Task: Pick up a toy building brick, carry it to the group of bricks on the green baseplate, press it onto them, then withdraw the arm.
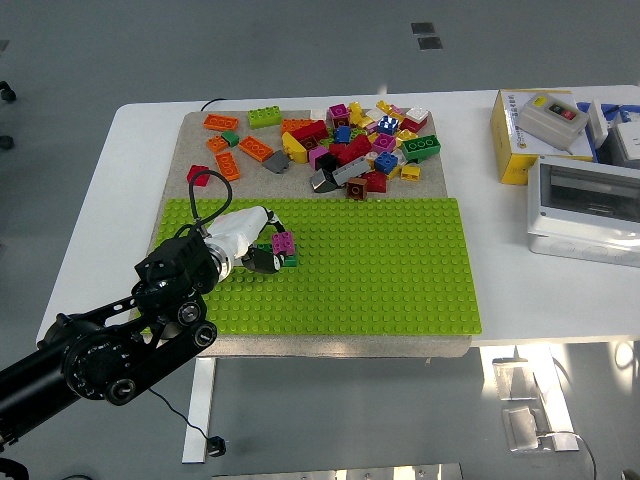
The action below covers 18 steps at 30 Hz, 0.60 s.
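white table on grey floor; left hand fingers curled on magenta brick over green baseplate.

This looks like a robotics lab or test room. A plain white table stands on a bare grey floor with small metal floor plates at 12 o'clock. At 3 o'clock sit a yellow box holding a push-button switch unit and a white plastic electrical enclosure. A black cabled robot arm reaches in from 8 o'clock.
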Each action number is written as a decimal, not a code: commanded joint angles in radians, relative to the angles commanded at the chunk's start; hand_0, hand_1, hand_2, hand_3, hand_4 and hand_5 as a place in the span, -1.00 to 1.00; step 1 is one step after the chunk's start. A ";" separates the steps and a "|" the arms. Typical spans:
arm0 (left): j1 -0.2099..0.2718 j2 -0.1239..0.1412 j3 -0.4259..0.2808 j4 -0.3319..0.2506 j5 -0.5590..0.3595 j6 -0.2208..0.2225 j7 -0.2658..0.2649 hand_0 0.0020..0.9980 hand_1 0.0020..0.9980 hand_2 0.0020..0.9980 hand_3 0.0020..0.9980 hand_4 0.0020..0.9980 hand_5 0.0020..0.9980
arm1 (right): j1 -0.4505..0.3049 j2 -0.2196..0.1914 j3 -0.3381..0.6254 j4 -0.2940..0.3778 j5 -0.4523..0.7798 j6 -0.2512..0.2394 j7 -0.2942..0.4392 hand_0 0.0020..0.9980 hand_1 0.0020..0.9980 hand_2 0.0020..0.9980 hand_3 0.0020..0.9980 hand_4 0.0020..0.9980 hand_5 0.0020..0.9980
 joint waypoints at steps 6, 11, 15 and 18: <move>-0.028 0.017 0.043 0.005 0.010 -0.006 -0.031 0.92 0.77 0.72 -0.01 0.19 -0.58 | 0.001 0.000 -0.001 0.000 0.000 0.000 -0.002 0.32 0.16 0.19 0.54 -0.09 1.00; -0.038 0.023 0.059 0.009 0.011 -0.017 -0.039 0.93 0.77 0.72 -0.01 0.18 -0.57 | 0.001 0.000 -0.002 0.000 0.003 0.000 -0.001 0.32 0.16 0.19 0.54 -0.09 1.00; -0.044 0.026 0.072 0.018 0.007 -0.022 -0.047 0.93 0.77 0.72 -0.01 0.18 -0.57 | 0.001 -0.001 0.000 0.000 -0.001 0.001 -0.001 0.32 0.16 0.19 0.54 -0.09 1.00; -0.050 0.027 0.082 0.027 0.005 -0.025 -0.055 0.92 0.78 0.72 -0.01 0.17 -0.58 | 0.001 -0.001 0.003 0.000 -0.004 0.002 -0.001 0.32 0.17 0.19 0.54 -0.08 1.00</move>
